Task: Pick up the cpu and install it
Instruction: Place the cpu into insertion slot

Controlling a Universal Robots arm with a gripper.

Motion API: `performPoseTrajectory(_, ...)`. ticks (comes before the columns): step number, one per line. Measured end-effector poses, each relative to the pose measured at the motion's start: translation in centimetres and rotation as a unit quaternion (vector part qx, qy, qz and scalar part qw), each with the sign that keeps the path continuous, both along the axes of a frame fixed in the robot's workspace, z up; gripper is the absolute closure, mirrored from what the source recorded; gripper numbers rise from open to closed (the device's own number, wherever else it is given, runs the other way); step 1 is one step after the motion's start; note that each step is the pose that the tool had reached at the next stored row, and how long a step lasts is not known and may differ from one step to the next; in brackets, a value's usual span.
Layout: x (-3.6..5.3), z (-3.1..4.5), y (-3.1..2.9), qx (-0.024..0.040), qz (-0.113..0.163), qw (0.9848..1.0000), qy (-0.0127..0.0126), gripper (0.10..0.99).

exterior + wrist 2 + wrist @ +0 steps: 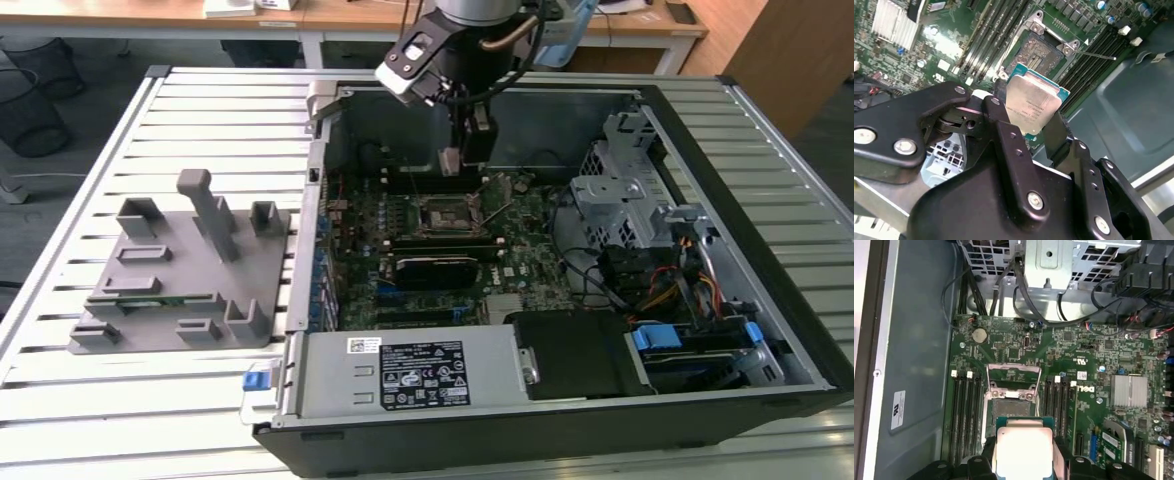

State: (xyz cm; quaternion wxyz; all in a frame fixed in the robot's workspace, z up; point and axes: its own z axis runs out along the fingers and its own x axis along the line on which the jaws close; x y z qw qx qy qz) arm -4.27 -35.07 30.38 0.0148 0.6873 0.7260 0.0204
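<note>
1. The cpu (1034, 102), a flat square chip with a silvery top and a thin pale edge, is held in the air inside the open computer case (787, 300). Its metal face looks toward the camera in both wrist views (1023, 452).
2. The gripper (1029, 125) grips the cpu by two opposite edges. The black fingers (1004, 132) are wide apart on the chip, one on each side.
3. In the exterior view the gripper (454, 160) hangs from the arm over the far part of the motherboard (400, 240), well above it.
4. The socket (1036, 52) lies just beyond the cpu, uncovered, its dark contact field exposed. The chip is not seated in it.
5. In the first wrist view the socket (1011, 405) has its metal frame (1013, 376) folded back on the side toward the round battery (979, 334).
6. A thin latch lever (1094, 52) stands out beside the socket.
7. Rows of memory slots (964, 410) run along both sides of the socket.
8. A ribbed silver heat sink (1129, 390) sits on the board, well apart from the socket.
9. A drive cage (621, 190) occupies the case toward the exterior view's right; a grey power supply (400, 370) fills the near edge.
10. A grey block with upright posts (187, 270) stands on the slatted desk (134, 420), at the exterior view's left of the case.
</note>
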Motion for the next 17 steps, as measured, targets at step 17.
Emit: performPoseTrajectory(17, 0.03, -3.09, 0.57, 0.0, -0.006, 1.0, 0.0036, 0.553)
